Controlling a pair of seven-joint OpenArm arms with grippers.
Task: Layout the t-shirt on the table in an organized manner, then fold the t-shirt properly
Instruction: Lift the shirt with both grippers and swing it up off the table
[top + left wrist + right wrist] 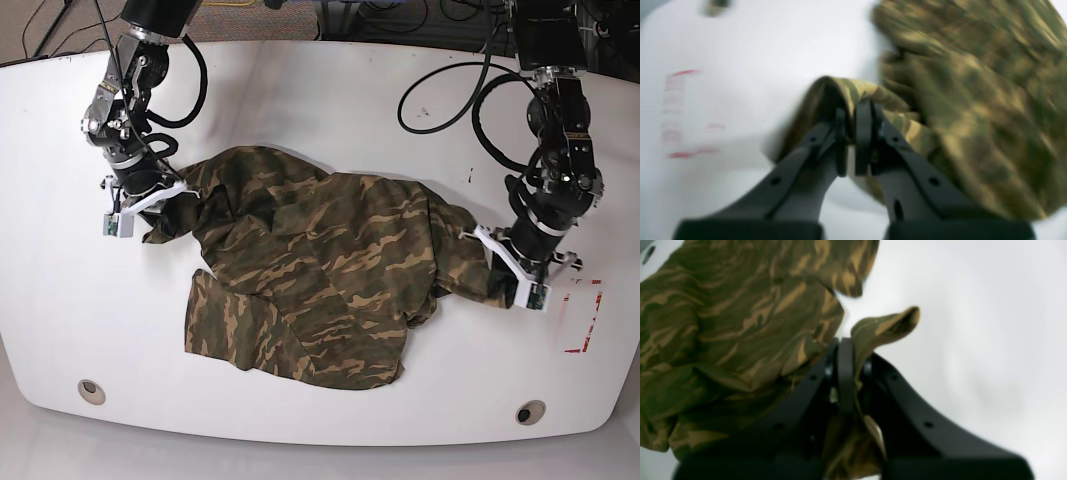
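The camouflage t-shirt lies crumpled across the middle of the white table, stretched between both arms. At the shirt's right end in the base view, my left gripper is shut on the cloth. The left wrist view shows its fingertips pinching a raised fold of the t-shirt. My right gripper is shut on the shirt's left end. In the right wrist view, a flap of the t-shirt sticks up from between the closed fingers of that gripper.
A red-and-white tape mark sits just right of the left gripper, also blurred in the left wrist view. Two grommet holes lie near the front edge. Black cables loop over the table's back right.
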